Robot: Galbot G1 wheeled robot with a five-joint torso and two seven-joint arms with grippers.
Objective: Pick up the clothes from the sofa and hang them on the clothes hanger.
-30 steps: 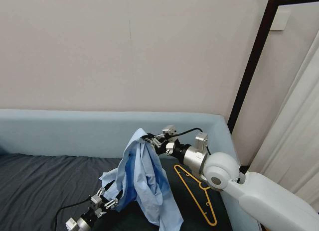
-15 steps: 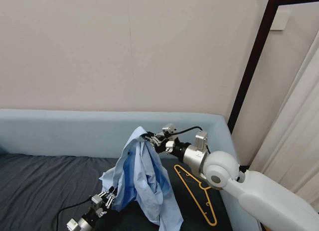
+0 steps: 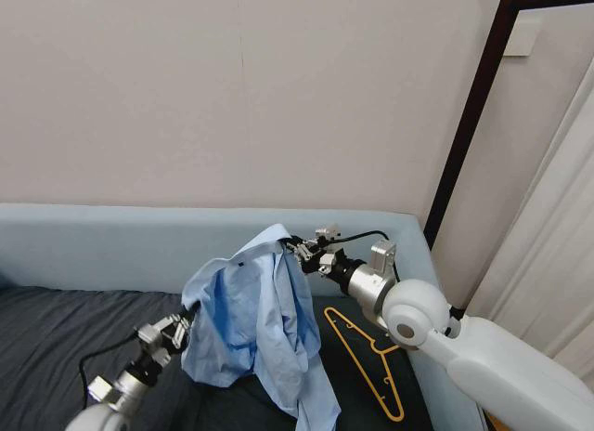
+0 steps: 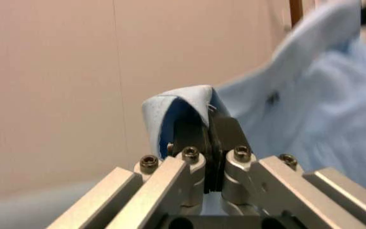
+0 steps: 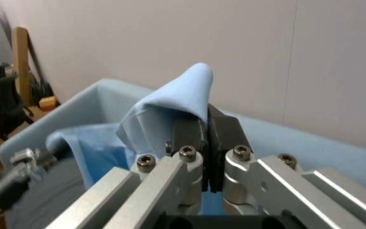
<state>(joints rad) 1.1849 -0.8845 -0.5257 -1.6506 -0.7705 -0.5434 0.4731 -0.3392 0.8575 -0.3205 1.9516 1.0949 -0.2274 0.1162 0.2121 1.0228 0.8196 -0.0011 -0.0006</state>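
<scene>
As the left gripper (image 3: 176, 329) and right gripper (image 3: 295, 247), jaws clamped, hold the blue shirt (image 3: 251, 310) spread above the sofa (image 3: 93, 236), the orange hanger (image 3: 367, 357) by its right edge likely needs threading next.

The right arm (image 3: 501, 366) came in from 4 o'clock, its white link and round joint low in the head view, and its silver wrist stretched toward 10 o'clock. The right hand (image 3: 293, 247) sat just below centre. Its fingers (image 5: 186, 132) were pressed flat together on a fold of the blue shirt (image 3: 241, 306). The left arm (image 3: 107, 391) entered at 7 o'clock, slim and low, and pointed toward 1 o'clock. The left hand (image 3: 181, 325) lay at 8 o'clock from the right hand, with its fingers (image 4: 230, 136) likewise clamped on the shirt's edge.
</scene>
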